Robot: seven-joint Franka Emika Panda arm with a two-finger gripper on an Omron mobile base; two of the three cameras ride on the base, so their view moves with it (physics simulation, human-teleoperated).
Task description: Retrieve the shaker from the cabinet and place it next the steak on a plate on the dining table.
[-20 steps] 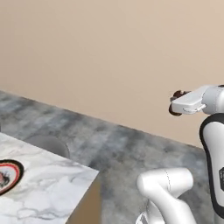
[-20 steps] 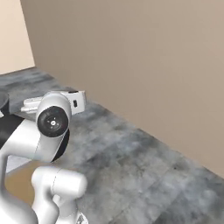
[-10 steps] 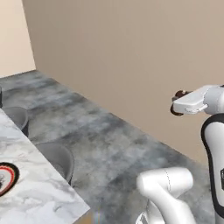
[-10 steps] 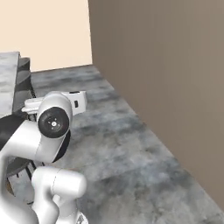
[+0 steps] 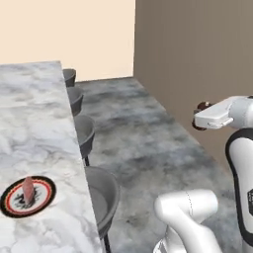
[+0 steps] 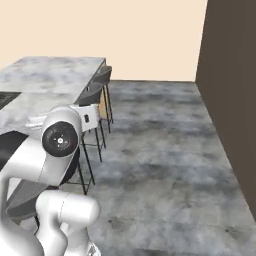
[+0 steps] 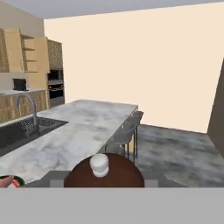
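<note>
**Base swings round to the dining surface, shaker in hand**

Over the last second the base has turned: the marble surface (image 5: 39, 148) now fills the left of the view, with the plate (image 5: 27, 196) and steak (image 5: 28, 188) near its close edge. The claw (image 5: 201, 117) pinches the shaker (image 7: 104, 170), carried level well right of the plate. Judged: transport nearly done, placing remains.

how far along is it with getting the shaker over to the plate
Done: the shaker is out of the cabinet and sits in the gripper.
In hand: the arm carries it beside the dining table, off to the side of the stools.
Left: set it by the steak on the plate; nothing stands beside the steak yet.
</note>
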